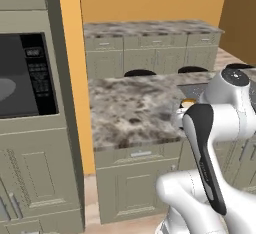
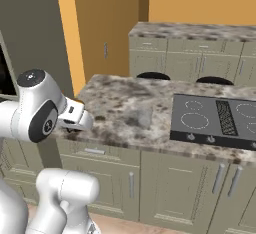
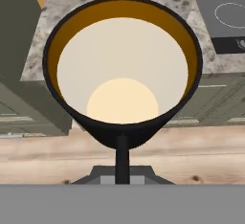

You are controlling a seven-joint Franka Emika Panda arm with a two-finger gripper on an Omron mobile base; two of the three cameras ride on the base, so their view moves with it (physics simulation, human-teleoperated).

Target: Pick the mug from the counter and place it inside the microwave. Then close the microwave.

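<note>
The fingers (image 3: 122, 158) pinch the handle of the small black mug with its orange-tan inside (image 3: 122, 70), held over the edge of the grey-brown mottled stone counter (image 1: 130, 108). Such a thin handle hold might slip while swinging toward the black built-in microwave (image 1: 22, 75).

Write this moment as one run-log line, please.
phase: carrying | gripper: shut on mug handle | mug: lifted off counter | microwave: open
</note>
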